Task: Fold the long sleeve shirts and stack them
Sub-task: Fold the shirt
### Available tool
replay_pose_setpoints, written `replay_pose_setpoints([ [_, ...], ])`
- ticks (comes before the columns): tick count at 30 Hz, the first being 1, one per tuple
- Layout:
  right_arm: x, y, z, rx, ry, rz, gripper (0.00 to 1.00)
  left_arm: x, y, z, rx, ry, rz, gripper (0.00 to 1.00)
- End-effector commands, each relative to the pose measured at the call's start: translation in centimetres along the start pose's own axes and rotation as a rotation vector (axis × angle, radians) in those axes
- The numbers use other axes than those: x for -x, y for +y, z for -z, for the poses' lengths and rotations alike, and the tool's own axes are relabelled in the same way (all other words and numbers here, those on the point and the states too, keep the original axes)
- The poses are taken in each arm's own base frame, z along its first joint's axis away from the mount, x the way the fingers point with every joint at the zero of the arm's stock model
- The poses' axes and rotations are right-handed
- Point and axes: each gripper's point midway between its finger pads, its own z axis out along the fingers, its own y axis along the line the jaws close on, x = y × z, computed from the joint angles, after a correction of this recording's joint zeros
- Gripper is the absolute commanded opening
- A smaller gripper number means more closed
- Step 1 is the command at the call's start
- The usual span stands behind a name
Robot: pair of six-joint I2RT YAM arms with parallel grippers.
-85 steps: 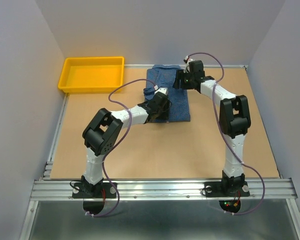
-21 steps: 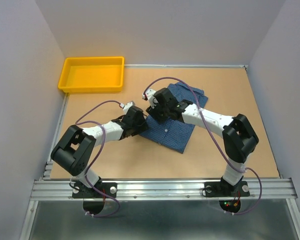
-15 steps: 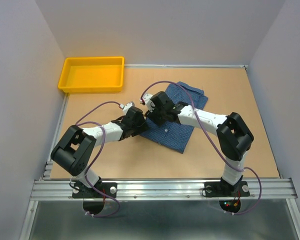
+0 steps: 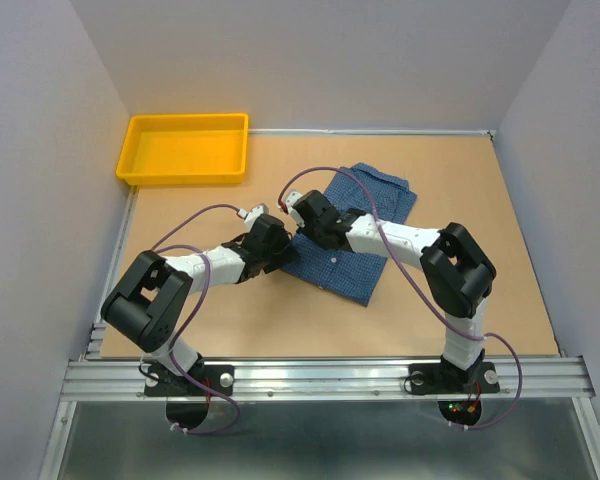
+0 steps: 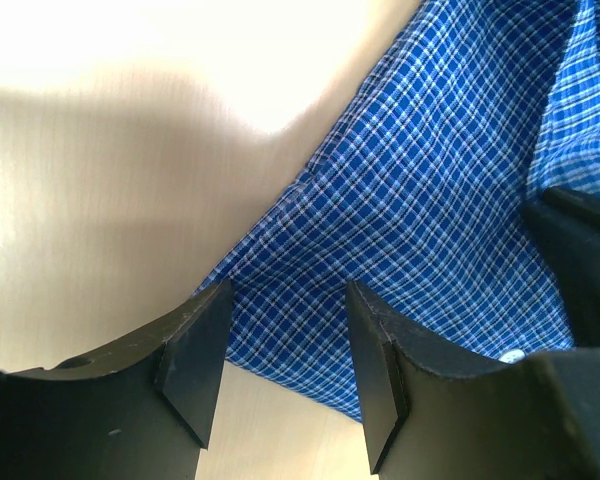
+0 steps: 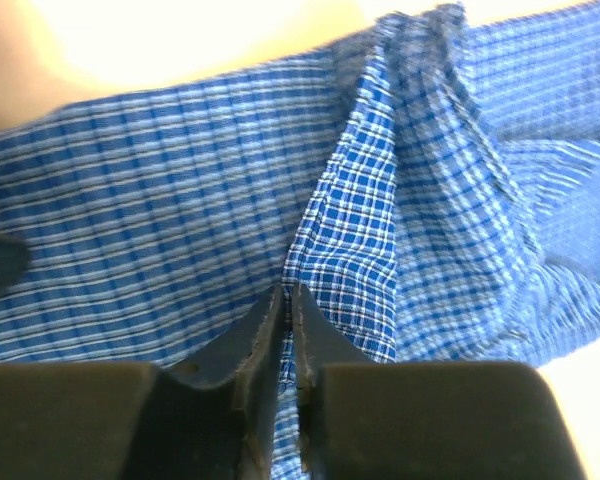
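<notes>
shirt: blue check, lying rumpled at the centre of the bench, skewed toward 1 o'clock
right tool: clenched on a raised fold of the shirt, 9 o'clock side
left tool: released, jaws apart over the shirt's edge
tray: yellow, 11 o'clock corner

the top view looks steeply down from high at the near side, taking in the whole tan wooden table. both wrist views look from very close onto the blue fine-checked cloth shirt, which it also shows.
</notes>
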Motion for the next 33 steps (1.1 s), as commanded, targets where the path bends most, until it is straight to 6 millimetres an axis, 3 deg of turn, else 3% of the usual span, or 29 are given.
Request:
replay_pose_setpoints([
  [1, 3.9, -3.8, 1.6, -0.165, -0.088, -0.047, 0.08, -0.9, 1.5, 0.4, 0.03, 0.026, 0.004, 0.6],
  [5, 4.7, -5.0, 2.0, -0.196, -0.106, -0.079, 0.04, -1.1, 1.7, 0.5, 0.032, 0.028, 0.004, 0.6],
  [14, 2.0, -11.0, 0.2, -0.233, -0.079, -0.346, 0.05, -1.8, 2.8, 0.4, 0.048, 0.051, 0.003, 0.6],
  [18, 1.1, -13.0, -0.4, -0.25, -0.078, -0.482, 0.12, -1.6, 2.6, 0.6, 0.04, 0.047, 0.002, 0.6],
  [19, 1.4, -13.5, 0.0, -0.258, -0.089, -0.502, 0.18, -1.5, 2.5, 0.6, 0.039, 0.044, 0.001, 0.6],
  [20, 1.7, -13.8, 0.3, -0.254, -0.102, -0.519, 0.37, -1.5, 2.5, 0.7, 0.04, 0.042, -0.001, 0.6],
  [22, 3.2, -14.3, 2.0, -0.236, -0.158, -0.543, 0.54, -1.2, 2.2, 0.9, 0.03, 0.035, -0.004, 0.6],
  [23, 4.0, -13.9, 2.6, -0.199, -0.187, -0.578, 0.57, -1.1, 2.0, 1.0, 0.025, 0.034, -0.01, 0.61],
  [25, 5.0, -13.8, 3.9, -0.158, -0.231, -0.617, 0.59, -0.9, 1.7, 1.2, 0.016, 0.033, -0.028, 0.62],
  [28, 6.3, -13.2, 6.4, -0.051, -0.304, -0.697, 0.59, 1.0, -0.5, 2.7, -0.047, -0.017, -0.054, 0.65],
  [31, 4.6, -12.9, 6.7, 0.042, -0.295, -0.839, 0.57, 2.6, -2.8, 4.7, -0.114, -0.079, -0.092, 0.71],
  [32, 3.9, -14.3, 7.4, 0.038, -0.314, -0.893, 0.56, 3.0, -3.6, 5.2, -0.134, -0.093, -0.111, 0.72],
  [33, 2.4, -13.8, 7.0, 0.055, -0.291, -0.962, 0.55, 3.3, -4.1, 5.6, -0.148, -0.108, -0.127, 0.72],
])
